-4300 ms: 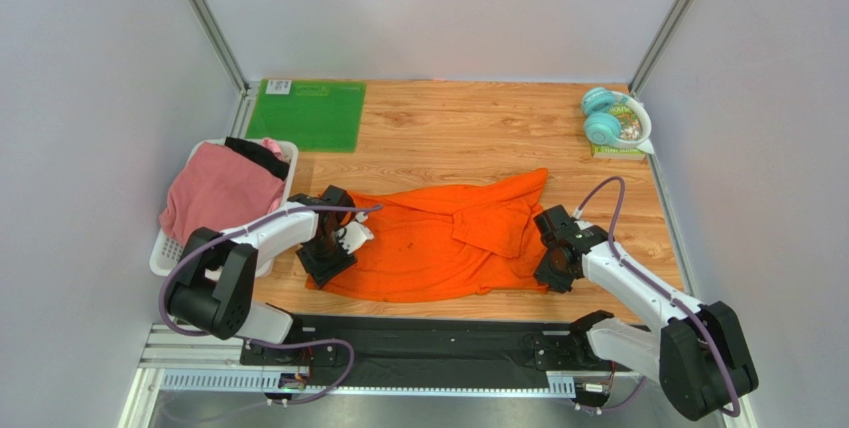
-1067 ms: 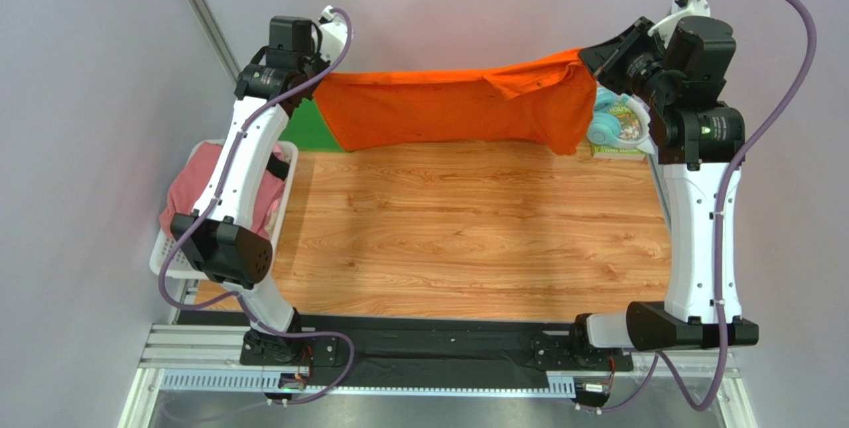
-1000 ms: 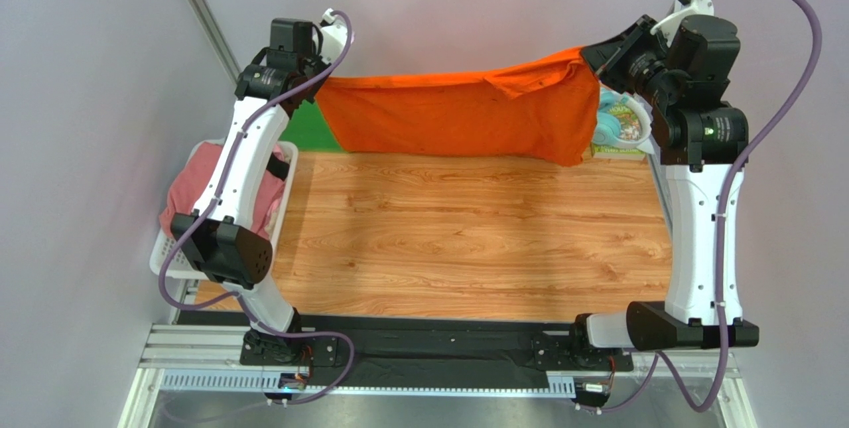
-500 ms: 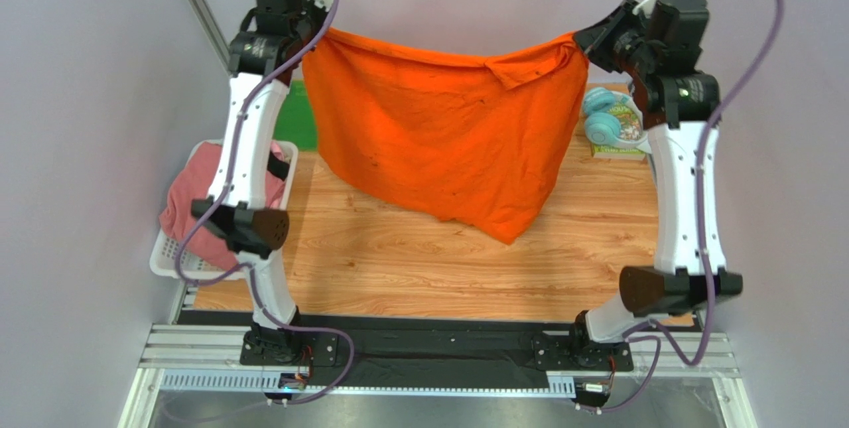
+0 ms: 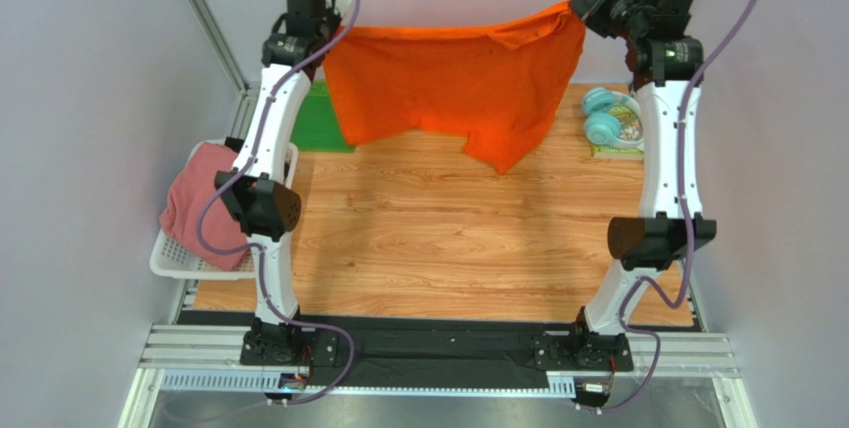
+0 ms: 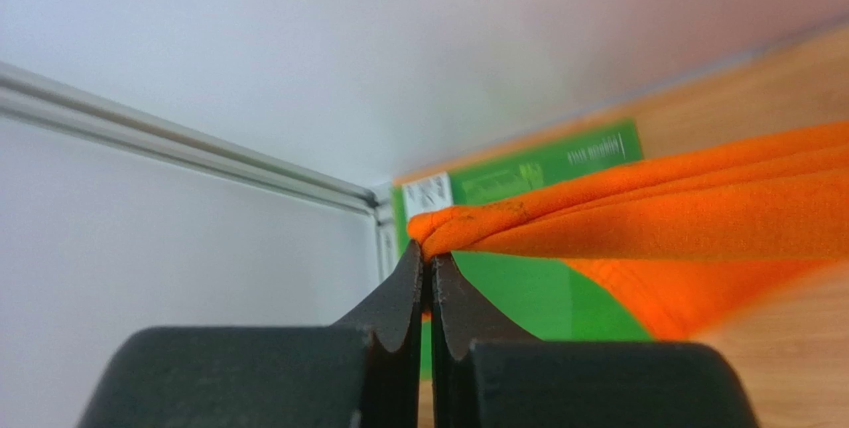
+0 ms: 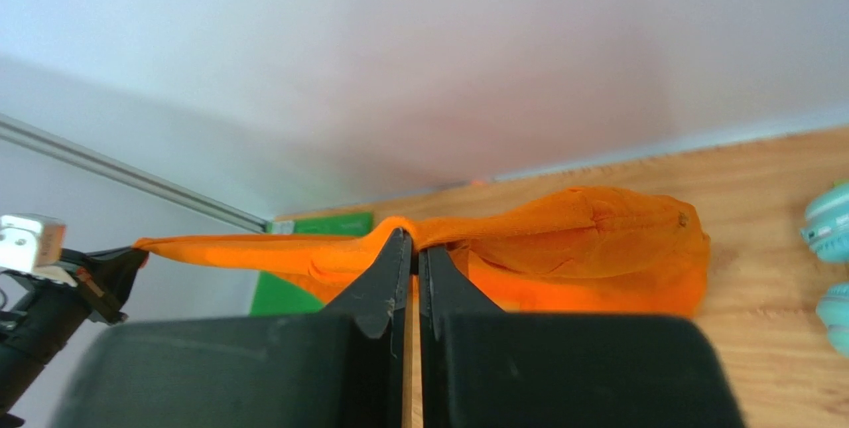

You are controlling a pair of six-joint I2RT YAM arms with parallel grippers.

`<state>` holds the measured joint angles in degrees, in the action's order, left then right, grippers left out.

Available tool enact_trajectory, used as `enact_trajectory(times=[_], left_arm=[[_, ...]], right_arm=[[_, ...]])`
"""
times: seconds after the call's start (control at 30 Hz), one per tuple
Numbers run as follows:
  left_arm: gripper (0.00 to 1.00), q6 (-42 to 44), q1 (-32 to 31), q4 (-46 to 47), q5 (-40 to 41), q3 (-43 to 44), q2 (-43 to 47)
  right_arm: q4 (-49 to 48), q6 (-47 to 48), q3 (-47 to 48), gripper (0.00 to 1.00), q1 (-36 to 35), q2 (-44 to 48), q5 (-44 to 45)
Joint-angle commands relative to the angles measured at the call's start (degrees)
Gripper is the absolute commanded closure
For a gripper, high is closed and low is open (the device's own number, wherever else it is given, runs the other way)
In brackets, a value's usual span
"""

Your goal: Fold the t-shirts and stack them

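Note:
A bright orange t-shirt hangs stretched in the air between both raised arms, above the back of the wooden table. My left gripper is shut on its left top corner; the left wrist view shows the cloth pinched at my closed fingertips. My right gripper is shut on the right top corner, where the orange cloth bunches at the tips. A dusty pink t-shirt lies in a white basket at the left, with a bit of black cloth behind it.
A green mat lies at the back left of the table, partly behind the hanging shirt. Teal headphones and a green book sit at the back right. Grey walls close in on both sides.
Both arms have swung the hanging orange shirt; its lower edge has risen and drawn toward the back, and the grippers stand a little higher. Both grips have held.

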<state>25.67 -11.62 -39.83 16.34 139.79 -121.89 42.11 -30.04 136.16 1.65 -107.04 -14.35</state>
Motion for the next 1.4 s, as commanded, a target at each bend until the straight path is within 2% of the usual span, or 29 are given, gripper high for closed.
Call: enact_trajectory(times=[0.0, 0.07, 0.13, 0.17, 0.2, 0.27, 0.3, 0.33, 0.6, 0.63, 0.77, 0.93, 1.03, 1.13, 1.17, 1.23, 1.37], left_arm=[[1.0, -3.17, -0.33, 3.65, -0.08, 5.41, 11.93], [1.0, -4.48, -1.3, 2.92, 0.71, 2.88, 14.21], [1.0, -5.98, -1.39, 3.27, 1.15, -3.71, 17.97], [1.0, -6.77, -1.39, 3.88, 1.59, -6.52, 19.48], [1.0, -6.86, -1.39, 5.54, 1.59, -13.07, 21.06], [1.0, -6.43, -1.39, 7.39, 0.8, -20.48, 26.07], [1.0, -6.16, -1.39, 9.32, 0.54, -28.09, 27.65], [1.0, -5.81, -1.39, 9.95, 0.54, -31.82, 30.19], [1.0, -4.41, -0.6, 7.33, -5.52, -71.26, 37.94], [1.0, -4.23, -0.16, 6.79, -6.66, -73.93, 39.43], [1.0, -2.21, 0.1, 2.67, -11.32, -85.09, 44.79], [1.0, -1.41, 0.1, -4.72, -14.58, -89.86, 48.84], [1.0, -1.24, 0.1, -6.04, -15.98, -92.41, 50.6], [0.99, -1.06, 0.1, -7.18, -16.07, -93.73, 50.96], [0.96, -0.8, 0.1, -7.88, -16.07, -93.82, 50.96], [0.84, -0.36, 0.1, -10.61, -18.35, -93.82, 51.31], [0.68, 0.26, 0.1, -12.2, -17.84, -93.56, 53.41]], right_arm=[[-7.48, 0.69, -1.49, 1.0, 0.37, 13.17, -1.56], [-8.18, 0.25, -8.06, 1.0, 0.28, 17.37, -2.08], [-7.83, 0.51, -13.26, 1.0, 0.28, 20.28, -2.0], [-7.57, 0.69, -18.86, 1.0, 0.28, 21.6, -1.65], [-7.31, 0.86, -21.7, 1.0, 0.28, 24.83, -1.56], [-7.3, 0.95, -28.02, 1.0, 0.28, 28.27, -1.65], [-7.48, 0.86, -34.06, 1.0, 0.28, 29.86, -1.56], [-6.61, 0.6, -37.34, 1.0, 0.28, 32.83, -1.3], [4.11, -0.28, -64.33, 1.0, 0.28, 42.17, -3.85], [6.65, -0.28, -69.31, 1.0, 0.28, 43.66, -4.02], [15.0, 0.16, -75.59, 1.0, 0.2, 52.96, -3.76], [23.09, -2.29, -81.04, 1.0, -0.59, 58.7, -5.51], [23.72, -3.79, -87.53, 0.99, -1.03, 62.3, -7.45], [23.46, -4.59, -95.18, 0.91, -1.03, 64.93, -9.29], [23.81, -4.5, -96.77, 0.77, -1.03, 65.29, -10.34], [25.21, -3.71, -100.9, 0.75, -1.03, 67.04, -11.4], [26.45, -3.53, -101.01, 0.45, -1.3, 67.85, -9.65]])
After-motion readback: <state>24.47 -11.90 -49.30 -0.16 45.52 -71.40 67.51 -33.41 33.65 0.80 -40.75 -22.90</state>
